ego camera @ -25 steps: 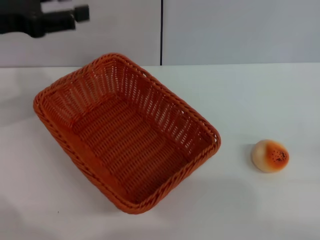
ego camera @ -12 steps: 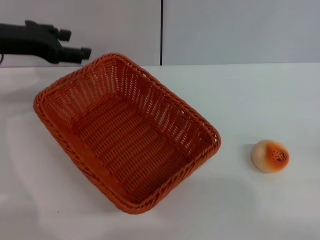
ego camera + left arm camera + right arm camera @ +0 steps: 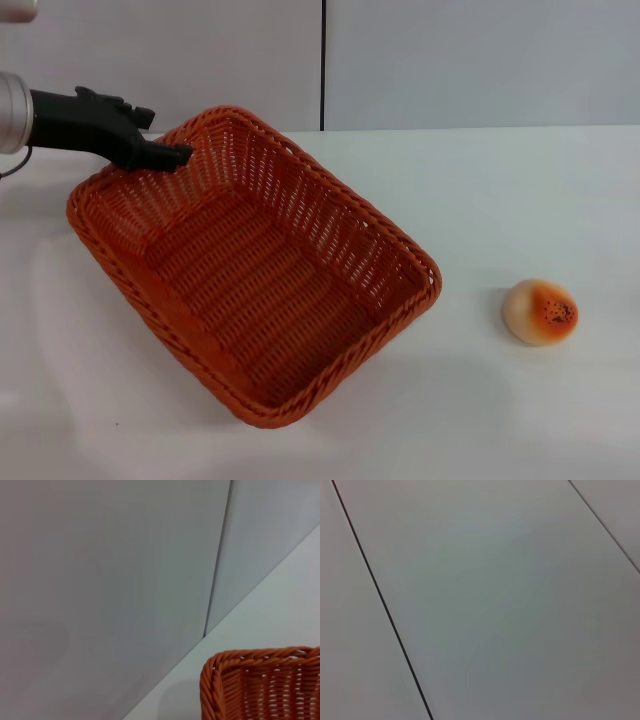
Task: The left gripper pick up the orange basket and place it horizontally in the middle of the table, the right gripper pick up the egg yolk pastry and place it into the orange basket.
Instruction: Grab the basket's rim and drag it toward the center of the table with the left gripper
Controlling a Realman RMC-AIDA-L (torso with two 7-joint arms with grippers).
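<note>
My left gripper (image 3: 170, 152) is at the far left rim of the orange basket (image 3: 250, 270); I cannot tell how wide it is. The basket sits slanted on the table (image 3: 520, 190). The egg yolk pastry (image 3: 540, 312) lies well apart, to its right.

One orange basket (image 3: 255, 270) sits on the table (image 3: 520, 200). One egg yolk pastry (image 3: 540, 312) lies there too (well apart from it). One gripper, the left gripper (image 3: 165, 148), shows.

Black left tool (image 3: 170, 152) on silver-grey cylindrical arm (image 3: 12, 112).
</note>
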